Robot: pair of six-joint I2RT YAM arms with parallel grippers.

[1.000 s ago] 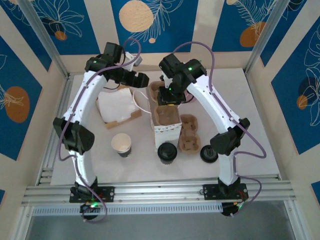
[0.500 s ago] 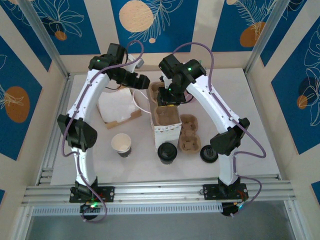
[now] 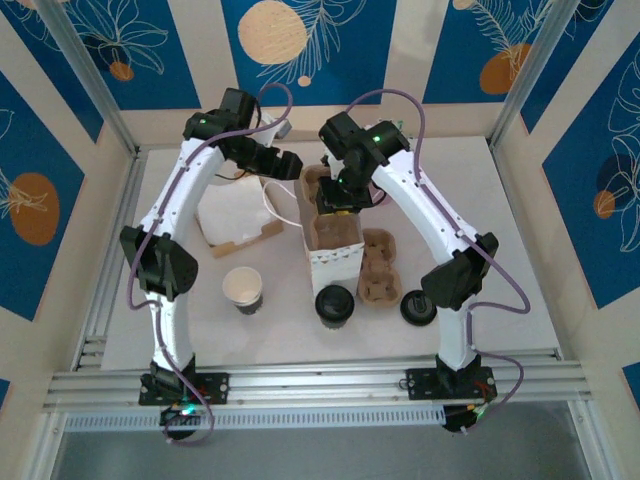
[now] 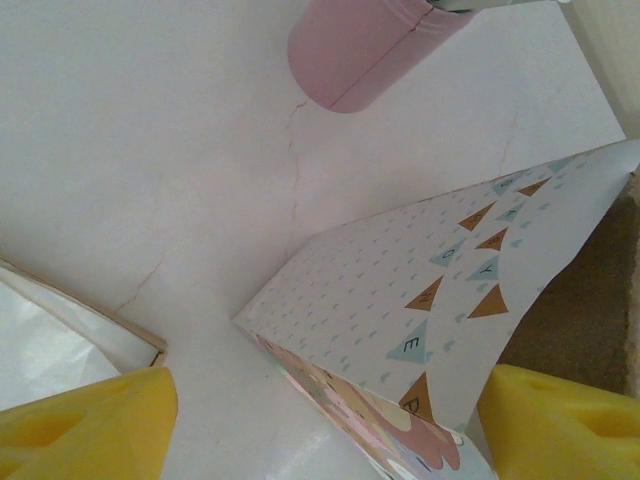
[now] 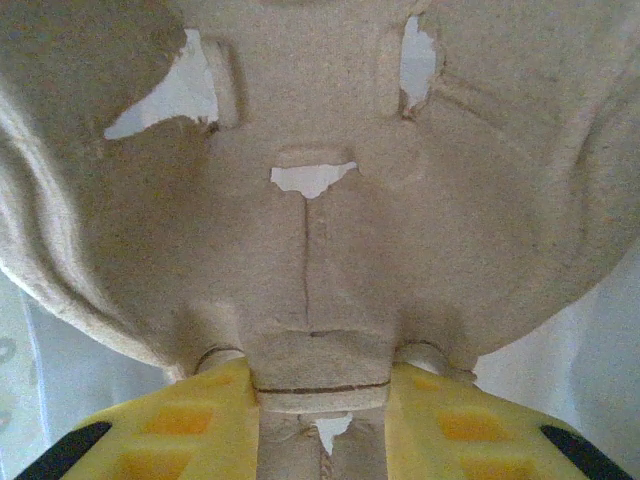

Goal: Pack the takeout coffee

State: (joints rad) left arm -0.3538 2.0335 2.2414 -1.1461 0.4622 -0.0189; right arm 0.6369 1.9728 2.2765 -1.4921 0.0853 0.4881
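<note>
The right fingers [image 5: 190, 425] clamp the pulp cup carrier [image 5: 320, 200]; the left fingers [image 4: 560, 420] gape around the unheld paper bag [image 4: 420, 300], so a snagging carrier could topple it

Colours: paper bag [image 4: 420, 290], white with orange and pale-blue triangles; pulp tray [image 5: 320, 250], speckled tan; takeout coffee [image 3: 334, 303] lid, black.

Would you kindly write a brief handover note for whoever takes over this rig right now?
Left pincer open, straddling a wall of the paper bag.
Right pincer shut on the centre tab of the pulp carrier, over the bag's open mouth.
Takeout coffee stands lidded on the table at the bag's near end, untouched.
Done: nothing packed yet.
Left, probably: carrier into bag, then the coffee.
</note>
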